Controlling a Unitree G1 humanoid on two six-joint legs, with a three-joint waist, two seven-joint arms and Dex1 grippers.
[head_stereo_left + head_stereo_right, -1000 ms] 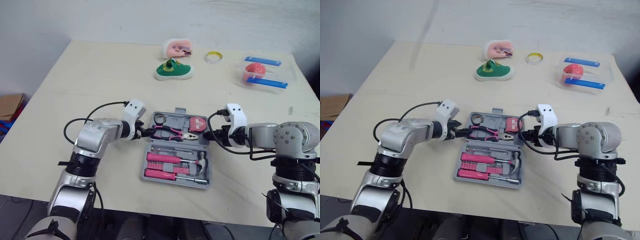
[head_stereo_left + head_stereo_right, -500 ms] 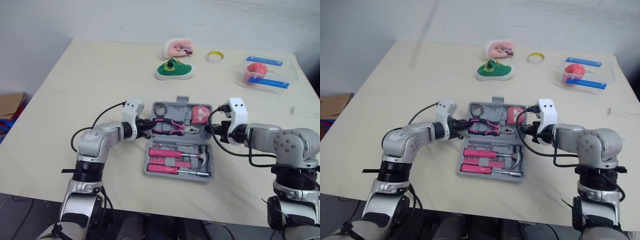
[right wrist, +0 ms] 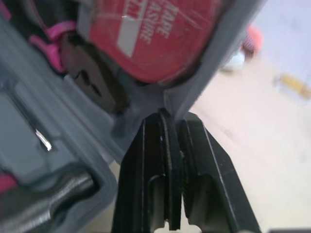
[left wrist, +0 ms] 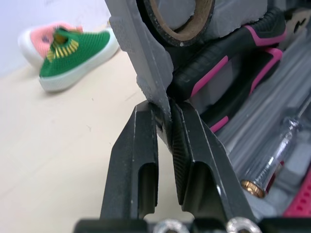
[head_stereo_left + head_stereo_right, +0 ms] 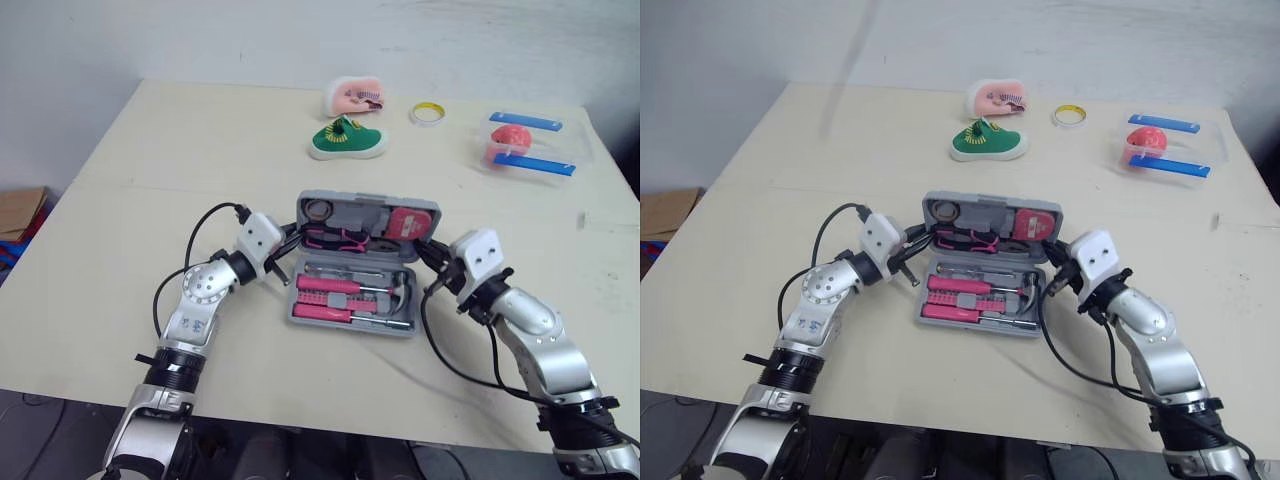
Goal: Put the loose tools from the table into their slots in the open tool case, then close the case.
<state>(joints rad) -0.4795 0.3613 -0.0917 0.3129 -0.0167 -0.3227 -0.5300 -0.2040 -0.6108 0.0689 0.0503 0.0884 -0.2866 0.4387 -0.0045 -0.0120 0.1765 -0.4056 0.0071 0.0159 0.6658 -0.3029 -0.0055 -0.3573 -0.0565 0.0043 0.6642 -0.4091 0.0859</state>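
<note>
The grey tool case (image 5: 301,318) lies open at the table's middle, its lid (image 5: 369,199) tilted up from the base. The lid holds a black tape roll (image 5: 320,209), pink-handled pliers (image 5: 335,238) and a red tape measure (image 5: 408,222). Pink screwdrivers (image 5: 325,285) and a hammer (image 5: 400,295) sit in the base. My left gripper (image 5: 285,243) is shut on the lid's left edge, and the left wrist view has the rim pinched between the fingers (image 4: 146,145). My right gripper (image 5: 432,250) is shut on the lid's right edge (image 3: 204,82).
At the back of the table are a green shoe (image 5: 347,139), a pink shoe (image 5: 355,96), a yellow tape ring (image 5: 427,113) and a clear box (image 5: 545,150) with a red object and blue strips. A cardboard box (image 5: 20,210) sits off the table's left.
The lid has swung up from lying flat to standing tilted over the base. Both grippers rose with it, still holding its side edges.
</note>
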